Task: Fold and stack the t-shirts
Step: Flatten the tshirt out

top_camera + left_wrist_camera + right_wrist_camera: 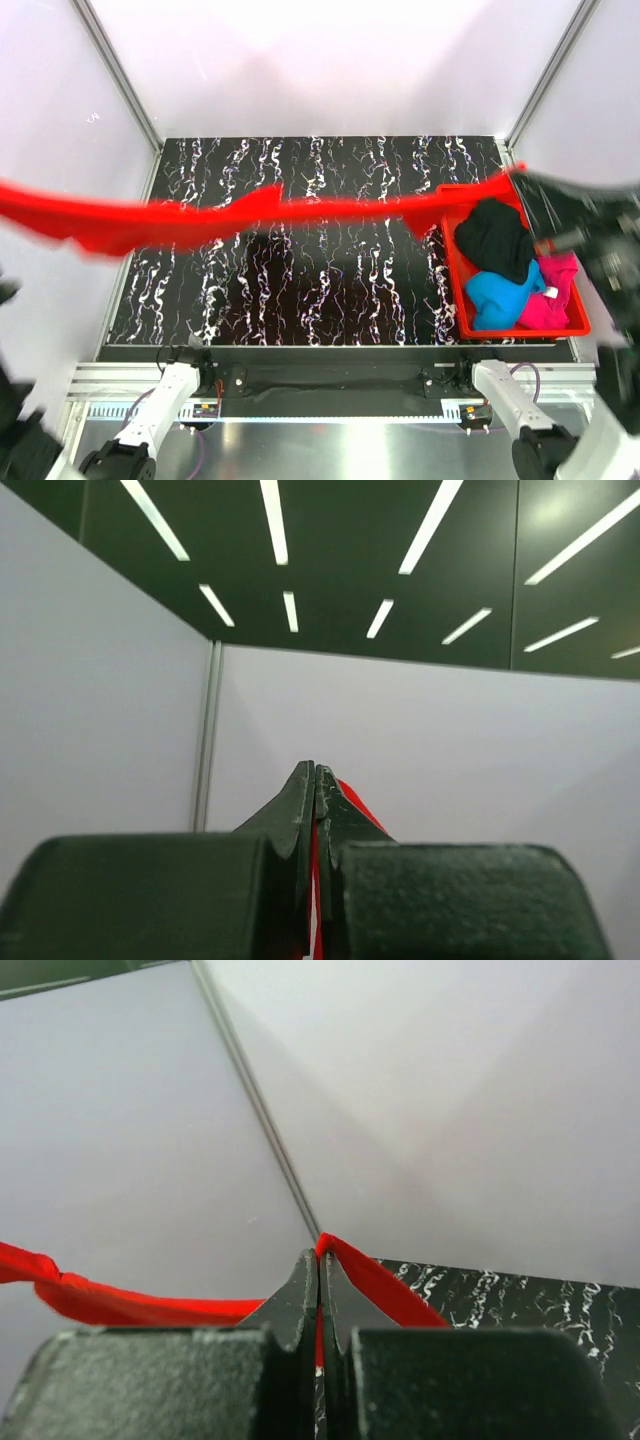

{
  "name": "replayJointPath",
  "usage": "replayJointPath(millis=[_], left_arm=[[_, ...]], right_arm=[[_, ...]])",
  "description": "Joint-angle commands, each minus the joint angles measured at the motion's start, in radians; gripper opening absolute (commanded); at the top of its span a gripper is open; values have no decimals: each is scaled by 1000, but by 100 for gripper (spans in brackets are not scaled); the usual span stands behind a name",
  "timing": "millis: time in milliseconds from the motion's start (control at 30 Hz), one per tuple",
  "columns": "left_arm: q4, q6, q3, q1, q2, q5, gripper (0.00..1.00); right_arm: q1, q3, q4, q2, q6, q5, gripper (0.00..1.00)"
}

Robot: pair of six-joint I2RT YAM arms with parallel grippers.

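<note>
At the far left, the left gripper (315, 780) has its two dark fingers pressed flat together on a thin edge of the bright red soft-cloth t-shirt (200, 222). Its wrist camera shows a red sliver squeezed in the seam between them and a fold poking out just past the right tip (behind it, only white panel walls (100, 730) and a dark ceiling with strip lights (272, 520)).

From above, that end of the shirt runs off the left edge of the picture, raised and blurred. The garment stretches as one long, loose band across the whole width of the black tabletop with white marble veining (330, 300), hanging in the air above it. A pointed flap sticks up near the middle and another droops toward the right.

Its right end climbs to the right gripper (320, 1260), which sits, blurred, over the far corner of the rigid red plastic bin (465, 320). The right wrist camera shows those fingers likewise clamped tight on the red cloth, which spills out to both sides of the tips: a long sagging band to the left, a short fold to the right.

The bin stands on the table's right side, and three crumpled shirts lie in it: a black cloth tee (495, 238) at the far end, a blue cloth tee (498, 295) nearer, and a magenta-pink cloth tee (556, 292) just right of the blue, touching it.
</note>
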Motion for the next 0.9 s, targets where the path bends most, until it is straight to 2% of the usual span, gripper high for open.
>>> replayJointPath(millis=[0,167,267,333,433,533,667,767,867], left_arm=[[-165,-8,69,1,33,19,0],[-164,5,98,0,-4,-18,0],[-158,21,113,0,31,-10,0],[-130,35,66,0,80,-5,0],[-63,66,-41,0,146,24,0],[58,109,-175,0,247,57,0],[167,139,-267,0,416,76,0],[352,153,-368,0,536,65,0],[477,163,-359,4,695,30,0]], right_arm=[[-1,-12,-90,-29,41,-44,0],[1,117,-189,-49,43,-42,0],[-1,137,-209,-28,27,5,0],[-1,104,-181,-2,20,25,0],[1,-11,-93,50,15,54,0],[1,-201,78,90,44,47,0],[-1,-456,357,190,66,33,0],[1,-533,503,315,54,50,0],[-2,-542,623,467,32,90,0]])
